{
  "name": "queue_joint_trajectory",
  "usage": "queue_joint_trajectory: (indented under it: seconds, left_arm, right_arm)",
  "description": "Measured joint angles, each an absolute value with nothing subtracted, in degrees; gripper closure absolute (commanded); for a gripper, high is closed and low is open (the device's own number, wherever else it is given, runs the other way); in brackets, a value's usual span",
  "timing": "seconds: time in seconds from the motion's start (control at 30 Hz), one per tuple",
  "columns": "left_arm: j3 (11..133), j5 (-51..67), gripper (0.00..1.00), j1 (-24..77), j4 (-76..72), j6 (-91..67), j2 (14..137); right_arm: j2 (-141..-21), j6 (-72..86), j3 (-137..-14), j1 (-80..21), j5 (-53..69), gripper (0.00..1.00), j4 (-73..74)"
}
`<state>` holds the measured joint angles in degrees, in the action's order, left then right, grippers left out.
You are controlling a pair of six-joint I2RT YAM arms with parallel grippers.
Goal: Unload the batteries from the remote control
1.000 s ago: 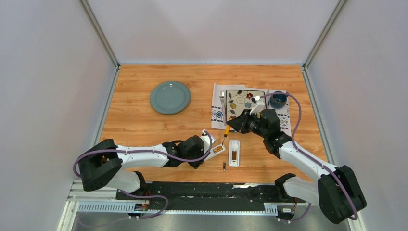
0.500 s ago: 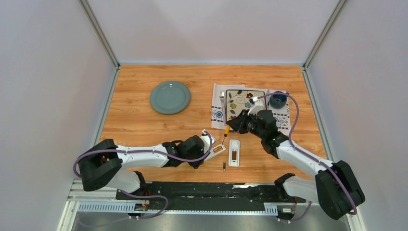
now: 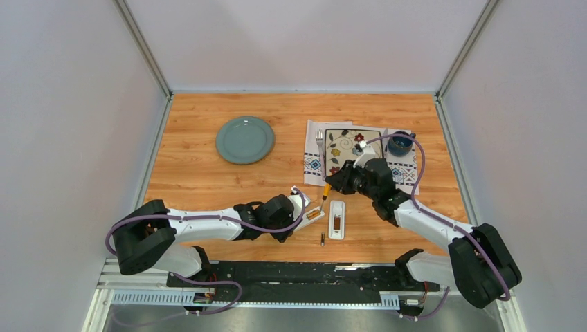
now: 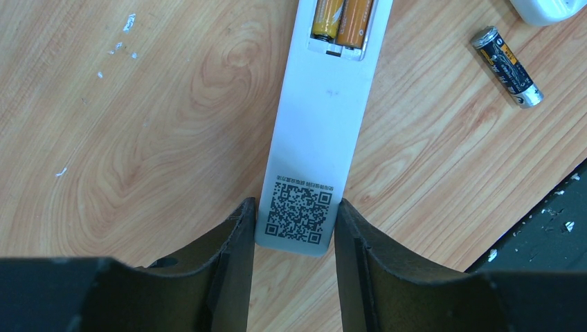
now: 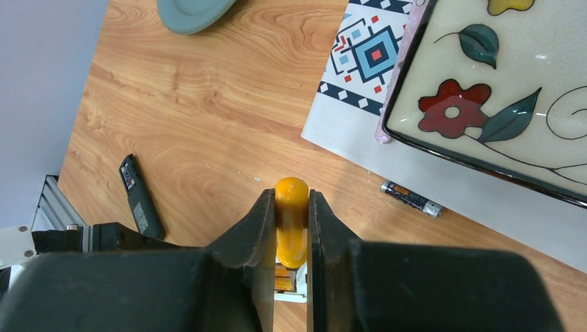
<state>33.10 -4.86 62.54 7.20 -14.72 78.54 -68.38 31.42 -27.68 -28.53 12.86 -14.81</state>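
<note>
Leftward and slightly down the top view went the right gripper (image 3: 333, 182) since the earlier frame, its arm drawn in toward the remote control (image 4: 315, 131); the left arm had not shifted. The left wrist view showed the left gripper (image 4: 296, 214) about half open, its fingers pressed to both sides of the remote's code-printed end. Two gold-orange batteries (image 4: 342, 19) sat in the open bay at the frame's top, and a loose dark battery (image 4: 507, 57) lay on the table (image 4: 138, 138) at upper right. The right wrist view showed jaws clamped on an orange-handled screwdriver (image 5: 291, 228), its tip hidden behind the fingers. It also showed another battery (image 5: 411, 197) on the bare table along the placemat's edge just beside the flowered plate (image 5: 498, 90), which could not be made out from above.
</note>
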Motion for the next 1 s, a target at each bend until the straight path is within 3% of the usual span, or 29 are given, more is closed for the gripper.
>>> queue_joint_trajectory:
  seconds: [0.6, 0.83, 1.0]
  left_arm:
    - [33.36, -4.82, 0.85, 62.61, 7.22, -14.68, 78.91]
    - [33.45, -4.84, 1.0, 62.61, 7.31, -14.66, 79.0]
    - [33.76, -4.84, 1.0, 62.63, 7.66, -14.48, 79.26]
  right_arm:
    - [-68.55, 31.31, -27.03, -29.87, 11.6, 1.0, -14.39]
    - [-70.04, 31.94, -27.03, -29.98, 12.27, 1.0, -16.34]
    - [-71.37, 32.42, -27.03, -30.04, 12.78, 1.0, -18.15]
